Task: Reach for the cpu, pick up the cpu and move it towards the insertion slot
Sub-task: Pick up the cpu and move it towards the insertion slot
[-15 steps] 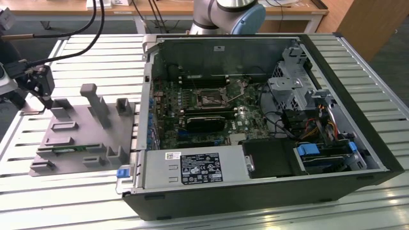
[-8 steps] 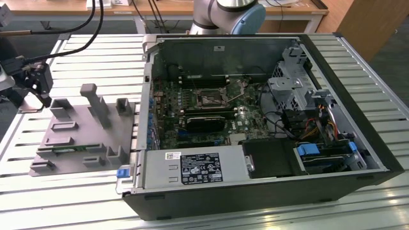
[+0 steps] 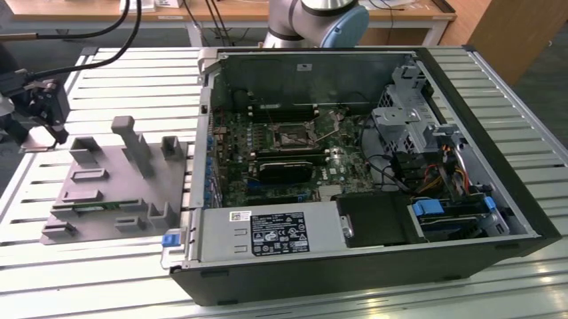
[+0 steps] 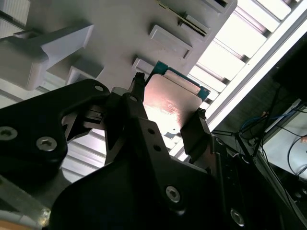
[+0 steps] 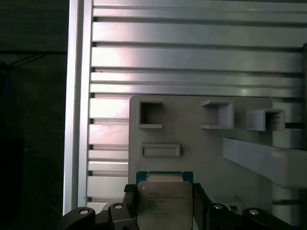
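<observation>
Pinching the cpu point(image 5: 163, 199) by its edges at the grey fixture point(image 3: 106, 193), your gripper point(image 4: 169, 97) looks mid-pickup, well apart from the insertion slot point(image 3: 291, 136) inside the computer case point(image 3: 483, 100), so carry it level.

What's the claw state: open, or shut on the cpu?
Shut on the cpu. In both wrist views the claw has fingers pressed on the chip's opposite edges, holding it over the grey fixture.
</observation>
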Controlling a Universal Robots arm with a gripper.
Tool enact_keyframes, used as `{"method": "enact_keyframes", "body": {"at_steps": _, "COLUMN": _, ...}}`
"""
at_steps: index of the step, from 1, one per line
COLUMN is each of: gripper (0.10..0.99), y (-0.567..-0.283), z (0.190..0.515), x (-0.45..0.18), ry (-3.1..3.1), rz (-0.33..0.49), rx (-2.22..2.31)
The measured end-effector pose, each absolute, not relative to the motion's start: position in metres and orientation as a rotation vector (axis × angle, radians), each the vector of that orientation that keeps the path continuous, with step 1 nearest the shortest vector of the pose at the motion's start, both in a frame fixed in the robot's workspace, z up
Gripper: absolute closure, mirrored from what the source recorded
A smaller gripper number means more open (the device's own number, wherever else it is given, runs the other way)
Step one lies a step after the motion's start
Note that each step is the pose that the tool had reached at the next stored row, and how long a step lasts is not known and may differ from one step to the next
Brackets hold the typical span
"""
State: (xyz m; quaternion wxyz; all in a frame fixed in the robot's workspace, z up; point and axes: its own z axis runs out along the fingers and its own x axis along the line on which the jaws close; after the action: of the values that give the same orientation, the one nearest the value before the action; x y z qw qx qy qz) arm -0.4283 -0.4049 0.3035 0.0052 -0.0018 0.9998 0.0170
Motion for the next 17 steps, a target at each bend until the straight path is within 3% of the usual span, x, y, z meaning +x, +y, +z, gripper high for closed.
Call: {"method": "enact_keyframes", "body": {"at_steps": 17, "gripper": 0.541, "y": -0.405, "z": 0.322, "x": -0.428, "ry": 3.131, "rz": 0.053, "rx": -0.006}}
